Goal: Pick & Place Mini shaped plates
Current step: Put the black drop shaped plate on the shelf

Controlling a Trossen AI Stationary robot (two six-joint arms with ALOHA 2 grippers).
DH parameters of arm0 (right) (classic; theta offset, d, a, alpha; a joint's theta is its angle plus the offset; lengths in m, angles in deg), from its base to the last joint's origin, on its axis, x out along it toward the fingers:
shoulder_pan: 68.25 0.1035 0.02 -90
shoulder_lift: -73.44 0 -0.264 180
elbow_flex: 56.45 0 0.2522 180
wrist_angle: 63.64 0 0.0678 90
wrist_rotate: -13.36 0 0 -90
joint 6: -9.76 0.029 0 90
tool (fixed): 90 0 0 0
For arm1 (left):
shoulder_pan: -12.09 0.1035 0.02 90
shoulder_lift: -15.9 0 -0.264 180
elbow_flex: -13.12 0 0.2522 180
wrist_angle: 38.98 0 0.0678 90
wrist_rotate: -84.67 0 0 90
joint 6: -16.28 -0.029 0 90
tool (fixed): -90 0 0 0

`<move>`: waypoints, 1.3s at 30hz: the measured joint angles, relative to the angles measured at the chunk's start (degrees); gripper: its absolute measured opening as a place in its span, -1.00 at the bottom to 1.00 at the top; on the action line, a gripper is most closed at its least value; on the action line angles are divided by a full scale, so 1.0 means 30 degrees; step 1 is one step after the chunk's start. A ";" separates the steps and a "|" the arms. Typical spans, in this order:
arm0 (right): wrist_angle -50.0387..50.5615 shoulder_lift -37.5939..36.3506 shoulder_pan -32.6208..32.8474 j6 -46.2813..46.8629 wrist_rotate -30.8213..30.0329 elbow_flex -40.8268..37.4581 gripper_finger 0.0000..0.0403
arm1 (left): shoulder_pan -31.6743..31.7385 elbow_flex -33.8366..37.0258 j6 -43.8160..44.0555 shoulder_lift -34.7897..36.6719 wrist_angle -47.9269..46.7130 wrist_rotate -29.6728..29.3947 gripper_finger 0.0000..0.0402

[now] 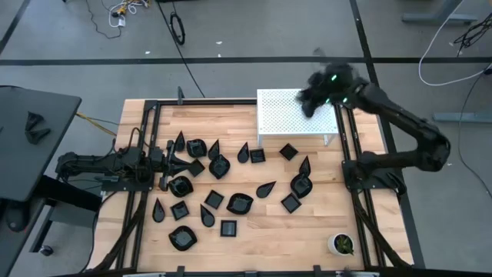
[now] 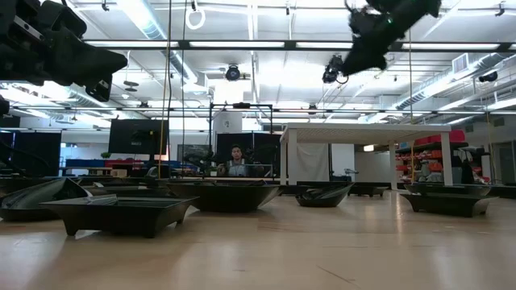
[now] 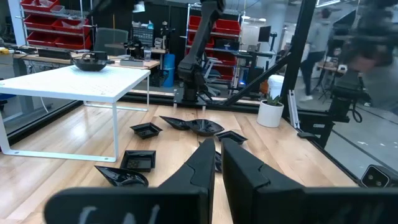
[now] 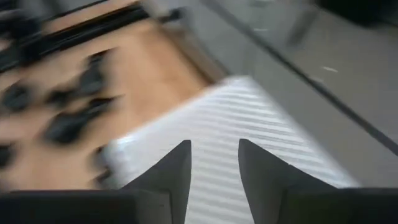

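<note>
Glossy black mini shaped plates (image 1: pixel 240 203) scattered; right fingers (image 4: pixel 174 171) parted, empty; left fingers (image 3: pixel 205 165) nearly closed.

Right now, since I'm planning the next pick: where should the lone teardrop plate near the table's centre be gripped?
Probably come straight down on the teardrop plate and pinch its raised rim across the narrow width. It lies flat and apart from its neighbours, with its tip toward the right arm's side, so both long edges are free.

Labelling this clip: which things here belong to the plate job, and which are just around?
Job: black plates on the table; one plate on the white stand; right gripper above the stand.
Around: potted plant; left gripper waiting.
</note>
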 joint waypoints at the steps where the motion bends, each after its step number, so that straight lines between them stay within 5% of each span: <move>1: -0.0006 0.0229 0.1299 0.0000 -0.0009 0.0000 -0.32 | 0.0007 0.0000 0.0000 0.0000 0.0000 0.0000 -0.84; 7: 0.0934 0.2859 0.8141 -0.0605 0.1674 0.0000 -0.32 | 0.0004 0.0000 0.0000 0.0000 0.0000 0.0004 -0.84; 14: 0.4216 0.7417 1.1560 0.2090 0.5644 0.0000 -0.32 | 0.0003 0.0000 0.0000 0.0000 -0.0003 0.0003 -0.84; 24: 0.3355 1.2470 1.1986 0.4672 0.5109 -0.0021 -0.32 | 0.0001 0.0000 -0.0016 0.0000 0.0022 0.0001 -0.84; 32: 0.1874 1.2769 1.1349 0.8503 0.2521 -0.0015 -0.32 | 0.0004 -0.0002 -0.0036 0.0000 0.0036 0.0004 -0.84; 39: 0.2385 1.2769 1.2077 0.9684 0.2888 -0.0018 -0.32 | 0.0001 0.0000 -0.0290 0.0000 0.0032 -0.0134 -0.84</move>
